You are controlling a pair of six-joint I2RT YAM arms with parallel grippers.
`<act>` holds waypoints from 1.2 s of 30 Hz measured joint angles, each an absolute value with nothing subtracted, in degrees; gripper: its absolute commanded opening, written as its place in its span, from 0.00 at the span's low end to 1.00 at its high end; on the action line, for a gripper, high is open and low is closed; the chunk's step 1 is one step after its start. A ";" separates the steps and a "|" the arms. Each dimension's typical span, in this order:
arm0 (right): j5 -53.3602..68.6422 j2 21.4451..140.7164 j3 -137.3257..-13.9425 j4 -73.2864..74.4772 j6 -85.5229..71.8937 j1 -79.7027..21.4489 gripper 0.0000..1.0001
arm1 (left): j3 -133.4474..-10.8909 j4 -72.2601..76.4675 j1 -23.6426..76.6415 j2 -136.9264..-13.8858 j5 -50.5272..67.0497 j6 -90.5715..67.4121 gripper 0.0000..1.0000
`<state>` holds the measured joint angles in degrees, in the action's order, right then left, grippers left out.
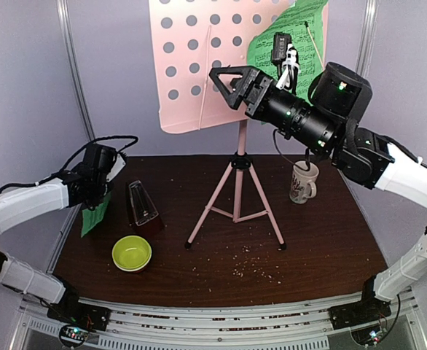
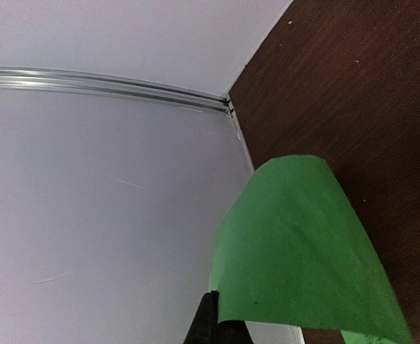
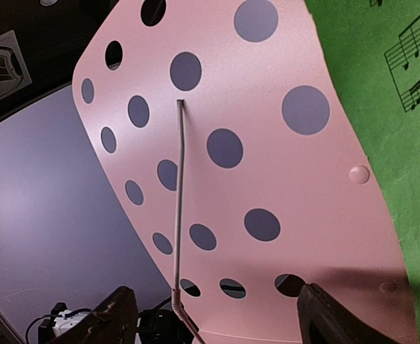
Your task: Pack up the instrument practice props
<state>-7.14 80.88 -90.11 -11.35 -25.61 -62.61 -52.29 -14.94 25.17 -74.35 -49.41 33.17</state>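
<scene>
The pink music stand [image 1: 237,182] stands mid-table on its tripod, its perforated desk [image 1: 199,65] up at the back. One green sheet-music page [image 1: 290,36] leans on the desk's right side. My right gripper [image 1: 226,79] is open and empty, raised in front of the desk. In the right wrist view its fingers [image 3: 113,319] are in front of the desk's [image 3: 267,165] face, with the page [image 3: 393,107] at right. My left gripper [image 1: 99,191] is shut on another green page [image 1: 95,211], which hangs by the left wall and curls in the left wrist view [image 2: 303,244]. The dark red metronome [image 1: 142,206] stands under its clear cover.
A yellow-green bowl [image 1: 132,252] sits near the front left. A white mug [image 1: 303,182] stands right of the tripod, under my right arm. A thin wire page holder [image 3: 179,201] lies across the desk. Walls close in at left [image 2: 88,215] and back. Crumbs dot the table [image 1: 323,240].
</scene>
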 measured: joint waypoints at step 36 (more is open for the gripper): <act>-7.44 79.92 -89.82 -10.72 -25.12 -62.59 0.90 | -53.15 -11.84 25.15 -62.52 -43.97 18.31 0.87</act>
